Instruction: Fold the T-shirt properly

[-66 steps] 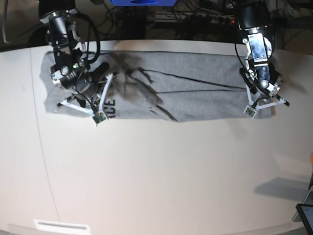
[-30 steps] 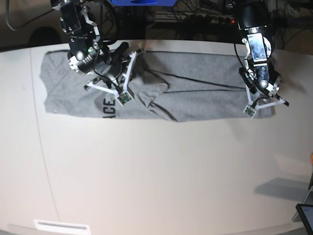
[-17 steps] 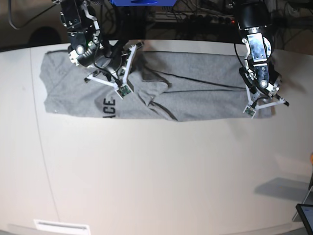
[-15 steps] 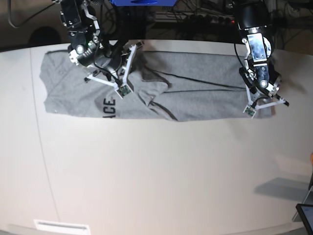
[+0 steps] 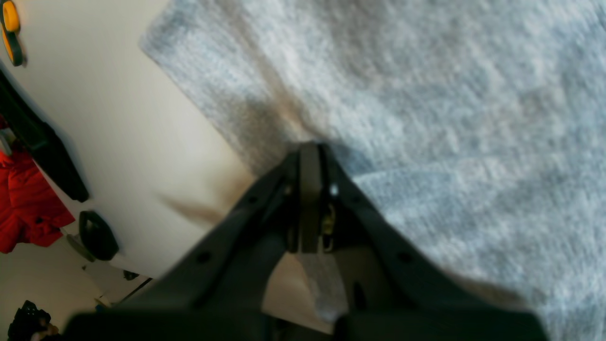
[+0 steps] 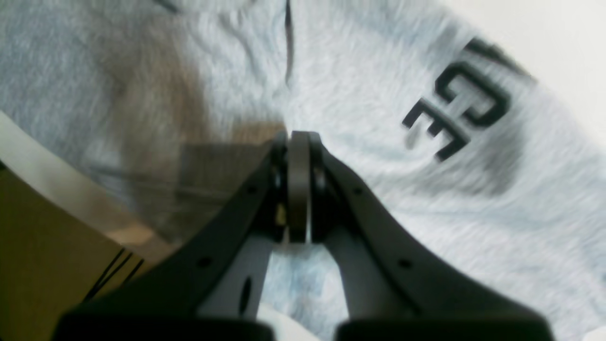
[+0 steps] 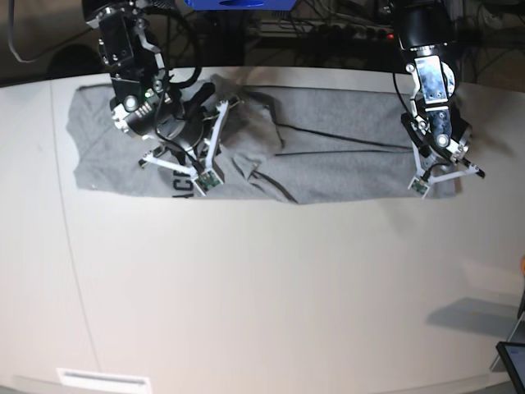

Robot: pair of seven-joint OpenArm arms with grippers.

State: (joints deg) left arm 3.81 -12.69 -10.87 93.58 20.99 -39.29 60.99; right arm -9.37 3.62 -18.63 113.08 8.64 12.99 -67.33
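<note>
T-shirt (image 7: 328, 148) hem by left pincer (image 5: 310, 147) (shut), bare table (image 7: 287, 287) beyond

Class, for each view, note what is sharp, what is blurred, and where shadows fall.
Left wrist view: the T-shirt weave is soft and blurred. Right wrist view: black lettering smeared, brownish shadow left of the right gripper. Base view: sharp overall, grey shadow on the table at right.

Heather-grey T-shirt (image 7: 336, 156), laid flat as long horizontal band, rumpled near left (black lettering partly visible)
</note>
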